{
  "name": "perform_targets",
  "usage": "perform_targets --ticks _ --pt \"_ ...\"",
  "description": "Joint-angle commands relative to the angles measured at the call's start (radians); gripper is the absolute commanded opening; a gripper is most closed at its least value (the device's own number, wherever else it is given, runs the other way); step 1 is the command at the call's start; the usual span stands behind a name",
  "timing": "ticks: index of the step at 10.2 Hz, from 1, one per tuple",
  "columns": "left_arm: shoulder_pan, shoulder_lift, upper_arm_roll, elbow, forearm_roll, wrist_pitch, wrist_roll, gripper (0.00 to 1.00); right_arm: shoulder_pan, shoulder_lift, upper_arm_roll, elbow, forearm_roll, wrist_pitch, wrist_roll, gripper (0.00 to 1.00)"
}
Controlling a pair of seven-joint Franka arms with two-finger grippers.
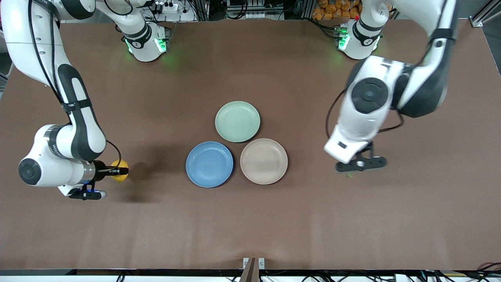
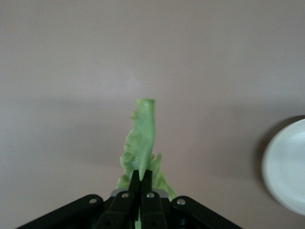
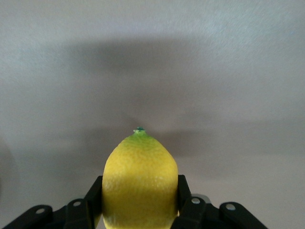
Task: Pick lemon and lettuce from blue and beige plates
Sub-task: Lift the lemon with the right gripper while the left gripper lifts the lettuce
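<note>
A yellow lemon (image 1: 118, 171) (image 3: 139, 179) with a green tip is held from both sides by my right gripper (image 1: 124, 170) (image 3: 139, 191), which is shut on it over bare table toward the right arm's end. My left gripper (image 1: 360, 164) (image 2: 141, 176) is shut on a pale green lettuce leaf (image 2: 143, 138), over bare table toward the left arm's end. In the front view only a small green bit of the lettuce (image 1: 351, 175) shows under the hand. The blue plate (image 1: 209, 164) and the beige plate (image 1: 264, 161) lie side by side mid-table with nothing on them.
A green plate (image 1: 237, 121) with nothing on it lies farther from the front camera, close to the other two. A pale plate's rim (image 2: 286, 167) shows at the edge of the left wrist view. The brown tabletop (image 1: 250, 227) stretches wide around the plates.
</note>
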Motion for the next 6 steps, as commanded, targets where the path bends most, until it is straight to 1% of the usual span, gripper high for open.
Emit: perform_targets --ticks 1,2,3,4,6 --pt "0.087 -0.005 -0.018 -0.106 -0.004 0.054 0.070 0.00 0.004 -0.020 0.000 -0.061 0.011 0.051 -0.012 0.14" --pt "0.129 -0.003 -0.018 -0.179 -0.004 0.141 0.081 0.00 0.004 -0.020 0.000 -0.063 0.009 0.051 -0.027 0.19" --pt "0.156 0.004 -0.018 -0.247 -0.005 0.248 0.119 0.00 0.004 -0.019 0.000 -0.068 0.009 0.049 -0.032 0.36" --pt "0.189 0.035 -0.018 -0.280 -0.005 0.317 0.145 0.00 0.004 -0.014 -0.002 -0.077 0.009 0.049 -0.053 0.54" --pt "0.219 0.105 -0.018 -0.297 -0.005 0.399 0.168 0.00 0.004 -0.015 0.000 -0.077 0.008 0.046 -0.060 1.00"
